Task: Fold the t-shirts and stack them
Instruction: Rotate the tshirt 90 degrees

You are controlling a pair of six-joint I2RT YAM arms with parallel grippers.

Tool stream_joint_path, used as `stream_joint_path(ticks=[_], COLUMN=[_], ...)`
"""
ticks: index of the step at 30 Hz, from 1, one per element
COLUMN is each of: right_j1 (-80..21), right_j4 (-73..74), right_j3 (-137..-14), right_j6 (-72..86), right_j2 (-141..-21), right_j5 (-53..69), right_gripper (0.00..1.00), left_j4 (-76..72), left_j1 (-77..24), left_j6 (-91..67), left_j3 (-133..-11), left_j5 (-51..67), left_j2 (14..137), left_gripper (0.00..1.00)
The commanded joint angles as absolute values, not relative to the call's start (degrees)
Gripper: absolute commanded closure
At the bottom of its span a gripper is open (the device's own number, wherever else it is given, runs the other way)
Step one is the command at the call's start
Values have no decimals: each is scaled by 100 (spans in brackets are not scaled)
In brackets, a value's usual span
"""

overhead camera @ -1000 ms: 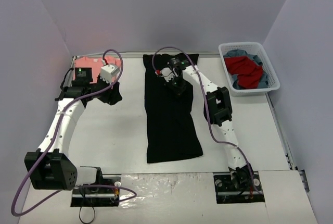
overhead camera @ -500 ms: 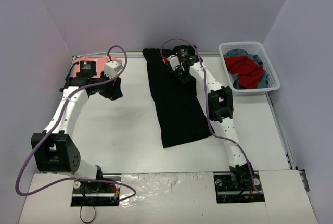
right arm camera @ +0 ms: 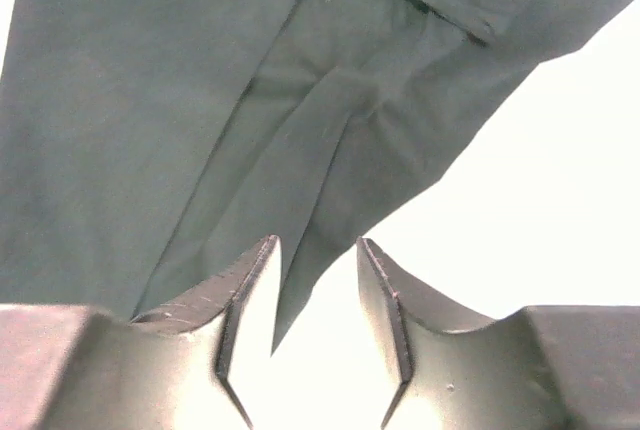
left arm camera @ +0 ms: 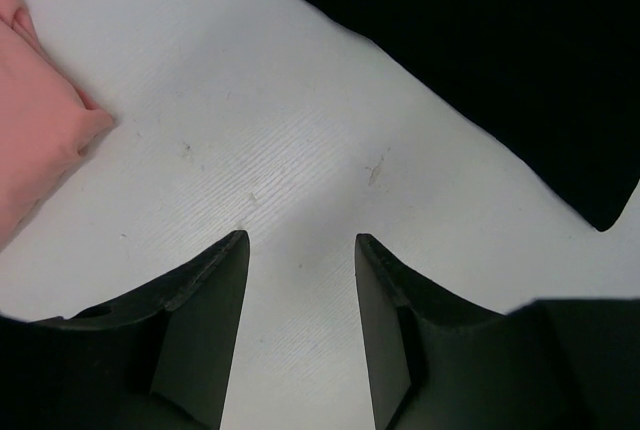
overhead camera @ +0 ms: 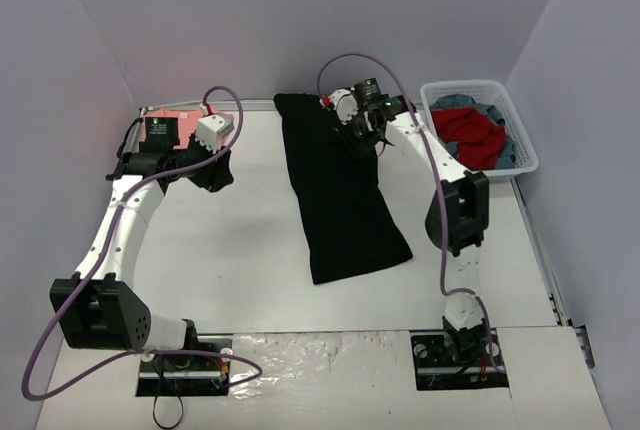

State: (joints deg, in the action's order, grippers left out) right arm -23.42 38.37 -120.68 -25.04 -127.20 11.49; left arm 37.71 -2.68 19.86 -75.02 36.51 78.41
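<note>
The black t-shirt (overhead camera: 345,195) lies folded in a long strip, slanting from the back edge toward the front right. My right gripper (overhead camera: 360,140) hovers over its upper right side. In the right wrist view that gripper (right arm camera: 315,242) is open, and a side edge of the black t-shirt (right arm camera: 200,100) lies between its fingers unpinched. The salmon-pink t-shirt (overhead camera: 181,126) sits at the back left, mostly hidden behind my left wrist. My left gripper (overhead camera: 213,175) (left arm camera: 300,238) is open over bare table, between the pink t-shirt (left arm camera: 30,140) and the black t-shirt (left arm camera: 480,30).
A white basket (overhead camera: 525,145) holding red and blue clothes stands at the back right, close to my right arm. Grey walls close in the table (overhead camera: 230,250) on three sides. My arms' bases sit at the near edge.
My right gripper pulled the black t-shirt's top end toward the back right, slanting the strip, then opened and let go. My left arm shifted slightly near the pink t-shirt.
</note>
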Motion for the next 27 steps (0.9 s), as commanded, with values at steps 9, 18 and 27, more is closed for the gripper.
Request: stream_joint_path(ticks=[9, 18, 27], right_j1=[-3005, -3401, -3463], right_j4=[4157, 4131, 4113], right_j3=[-8317, -6821, -6635], right_j6=[-2444, -2479, -2610], right_j2=[-9899, -9457, -9755], right_j5=[712, 1046, 1301], right_gripper=[70, 70, 64], left_j4=[3525, 3252, 3147], left_j1=[-264, -193, -106], left_j6=[2206, 2030, 1960], left_j3=[-6847, -6513, -6346], left_j5=[3322, 3296, 3313], left_j2=[7146, 6820, 6636], left_gripper=[54, 51, 50])
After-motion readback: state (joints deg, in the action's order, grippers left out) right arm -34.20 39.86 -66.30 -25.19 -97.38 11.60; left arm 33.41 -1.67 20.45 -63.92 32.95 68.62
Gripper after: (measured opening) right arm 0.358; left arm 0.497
